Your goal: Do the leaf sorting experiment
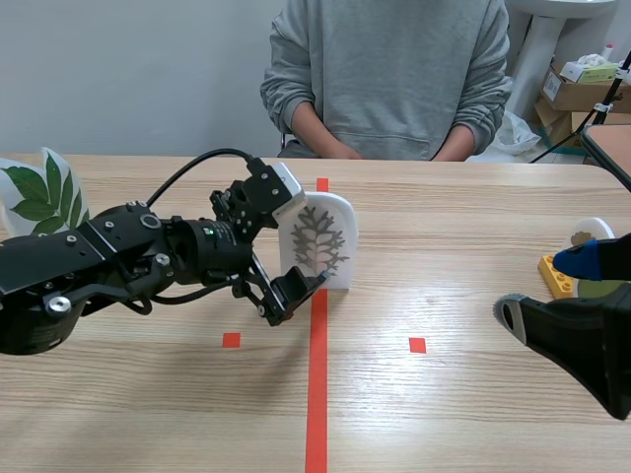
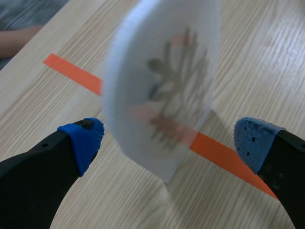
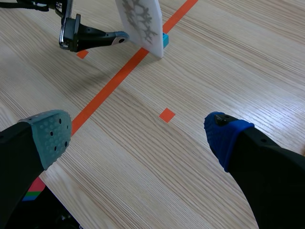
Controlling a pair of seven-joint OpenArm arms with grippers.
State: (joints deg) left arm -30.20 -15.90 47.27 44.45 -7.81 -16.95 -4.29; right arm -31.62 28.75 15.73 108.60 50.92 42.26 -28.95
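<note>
- A pale wooden surface [image 1: 473,227] runs away from me to a person in a grey sweatshirt [image 1: 389,69] sitting on the far side, with cardboard boxes [image 1: 582,89] stacked in the far right corner.
- An orange tape line [image 1: 317,394] splits the surface into left and right halves.
- The piece I am working on is a white card [image 1: 317,241] with a rounded top and a grey, feathery leaf printed on it.
- It stands on its edge in the middle of the surface, right on the tape line. It looks roughly upright, though from my right wrist it seems to lean a little.
- My left end effector [image 2: 171,143] reaches in from the left with its fingers spread wide, one blue pad on either side of the card. I see a gap at each pad, so I judge that I am bracketing the card and not gripping it.
- My right end effector [image 3: 136,138] is also wide apart and holds nothing. It hangs over bare wood at the near right, well apart from the card.
- A green-leaf card [image 1: 44,192] stands at the far left edge.
- A smaller card [image 1: 589,234] sits beside a yellow block [image 1: 554,276] at the right; its print is too small to read.
- My judgement is that the side cards mark the sorting groups, and the grey-leaf card has yet to be gripped and carried to one of them. I cannot tell which.
</note>
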